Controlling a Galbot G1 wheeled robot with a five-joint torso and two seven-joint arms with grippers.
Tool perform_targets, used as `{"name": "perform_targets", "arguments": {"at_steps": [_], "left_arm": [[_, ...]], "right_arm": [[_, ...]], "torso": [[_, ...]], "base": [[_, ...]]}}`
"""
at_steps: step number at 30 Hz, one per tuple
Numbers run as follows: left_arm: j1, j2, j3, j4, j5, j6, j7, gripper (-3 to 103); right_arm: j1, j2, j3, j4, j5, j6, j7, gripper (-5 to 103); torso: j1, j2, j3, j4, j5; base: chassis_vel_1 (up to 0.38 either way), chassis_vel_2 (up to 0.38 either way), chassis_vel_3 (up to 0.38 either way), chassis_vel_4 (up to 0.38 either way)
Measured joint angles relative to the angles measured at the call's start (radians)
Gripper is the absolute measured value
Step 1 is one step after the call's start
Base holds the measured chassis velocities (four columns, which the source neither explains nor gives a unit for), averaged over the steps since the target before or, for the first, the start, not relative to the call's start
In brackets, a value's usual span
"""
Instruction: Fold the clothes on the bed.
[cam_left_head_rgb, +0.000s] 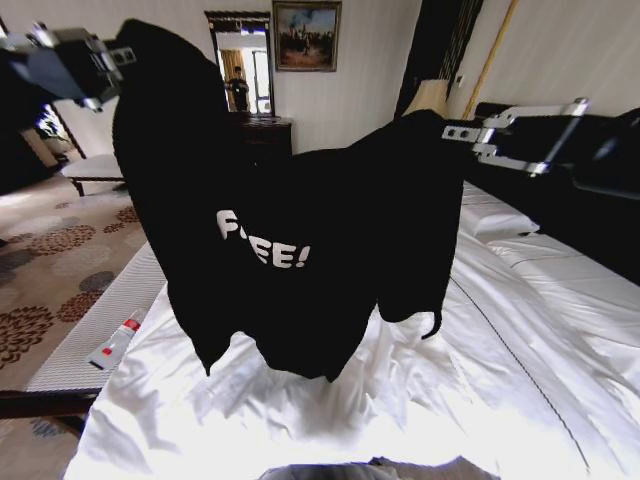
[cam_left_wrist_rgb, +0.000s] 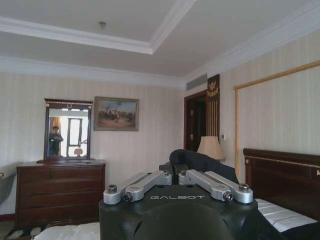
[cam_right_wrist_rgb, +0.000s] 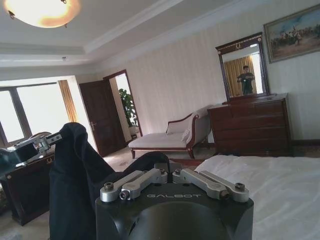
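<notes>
A Galbot robot holds a black short-sleeved cotton T-shirt (cam_left_head_rgb: 300, 230) with white "FREE!" lettering aloft between its two raised arms, above the wide bed (cam_left_head_rgb: 520, 330) with rumpled white satin sheets; the left gripper (cam_left_head_rgb: 112, 58), up at the garment's higher corner, has its fingers drawn together on a bunch of black fabric, as the left wrist view shows with the linkages closed in around the cloth at the left gripper's tips (cam_left_wrist_rgb: 176, 170); the right gripper (cam_left_head_rgb: 452, 132), lower and well apart from the left, is likewise pinched shut on the shirt's other upper edge, the fabric gathered at its tips (cam_right_wrist_rgb: 167, 172) in the right wrist view; the shirt sags in a deep swag between the two grips and hangs below them, its lower hem dangling just above the sheets, whether touching them or not cannot be told; judged from this, no fold has yet been made: the garment is lifted and partly spread, still creased and uneven, and laying it flat and folding it all remain to be done.
</notes>
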Motion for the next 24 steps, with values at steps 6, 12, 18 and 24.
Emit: {"name": "perform_targets", "arguments": {"at_steps": [6, 12, 18, 24], "left_arm": [[0.185, -0.148, 0.101, 0.001, 0.225, 0.021, 0.001, 1], [0.201, -0.248, 0.317, 0.002, 0.419, 0.036, 0.021, 1], [0.193, -0.359, 0.513, 0.084, 0.611, 0.043, 0.074, 1], [0.18, -0.503, 0.655, 0.279, 0.796, 0.025, 0.138, 1]], "right_arm": [[-0.076, 0.166, -0.174, -0.042, -0.223, -0.014, 0.0, 0], [-0.089, 0.336, -0.415, -0.163, -0.461, -0.014, -0.035, 0], [-0.105, 0.475, -0.563, -0.312, -0.656, -0.01, -0.105, 0], [-0.097, 0.564, -0.676, -0.525, -0.831, 0.014, -0.216, 0]], "torso": [[0.0, 0.0, 0.0, 0.0005, 0.0], [0.0, 0.0, 0.0, 0.0005, 0.0], [0.0, 0.0, 0.0, 0.0004, -0.0002], [0.0, 0.0, 0.0, 0.0, -0.0001]], "base": [[0.0, 0.0, 0.0, 0.0], [0.0, 0.0, 0.0, 0.0], [0.0, 0.0, 0.0, 0.0], [0.0, 0.0, 0.0, 0.0]]}}
